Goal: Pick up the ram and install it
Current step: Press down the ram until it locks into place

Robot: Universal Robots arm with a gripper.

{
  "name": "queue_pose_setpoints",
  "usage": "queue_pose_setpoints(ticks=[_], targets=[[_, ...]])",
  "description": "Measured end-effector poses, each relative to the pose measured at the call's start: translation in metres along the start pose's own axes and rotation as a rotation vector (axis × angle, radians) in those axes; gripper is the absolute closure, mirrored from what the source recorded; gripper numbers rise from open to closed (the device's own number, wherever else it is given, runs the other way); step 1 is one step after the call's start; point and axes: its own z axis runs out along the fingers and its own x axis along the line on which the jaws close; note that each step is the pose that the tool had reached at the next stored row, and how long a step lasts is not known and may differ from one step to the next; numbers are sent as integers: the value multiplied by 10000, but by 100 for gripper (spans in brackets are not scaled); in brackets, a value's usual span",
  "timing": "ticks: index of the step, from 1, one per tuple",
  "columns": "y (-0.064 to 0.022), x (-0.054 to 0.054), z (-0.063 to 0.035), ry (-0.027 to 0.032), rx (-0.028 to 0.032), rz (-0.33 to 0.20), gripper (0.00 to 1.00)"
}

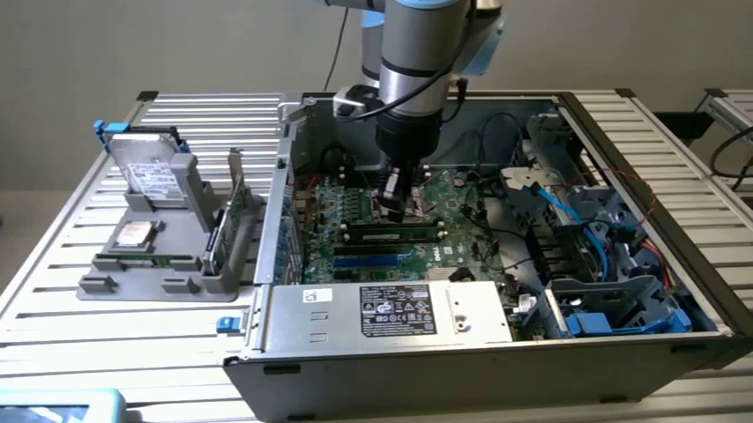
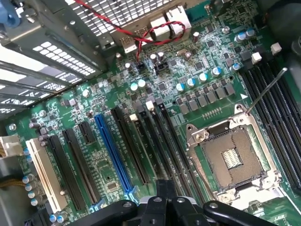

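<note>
The ram [image 1: 394, 235] stood on edge in a black slot on the green motherboard [image 1: 353, 211], a thin green stick with dark chips, inside the open computer case [image 1: 495, 352]. Just nearer than it ran one blue slot [image 1: 376, 257]. The gripper [image 1: 392, 204] hung directly above the far edge of the ram, at the end of the grey arm [image 1: 414, 53]; its fingers were shut together. In the wrist view the gripper [image 2: 164, 200] showed as black links at the frame edge, over a row of long black slots [image 2: 155, 141], with one blue slot [image 2: 113, 150], one white slot [image 2: 44, 172] and one empty square processor socket [image 2: 230, 157] on the board. Near the case's front sat one silver power supply [image 1: 389, 310] with a label. Toward the exterior view's left, on the slatted counter [image 1: 70, 264], one grey holder [image 1: 159, 278] carried one boxy silver drive [image 1: 151, 172] standing upright, one tall green card [image 1: 229, 211] with a metal bracket, and one small square processor chip lying flat.
</note>
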Motion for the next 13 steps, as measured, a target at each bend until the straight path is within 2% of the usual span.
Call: queue_pose_setpoints(ticks=[13], targets=[[0, -1, 8, -5, -156, 1918, 89]])
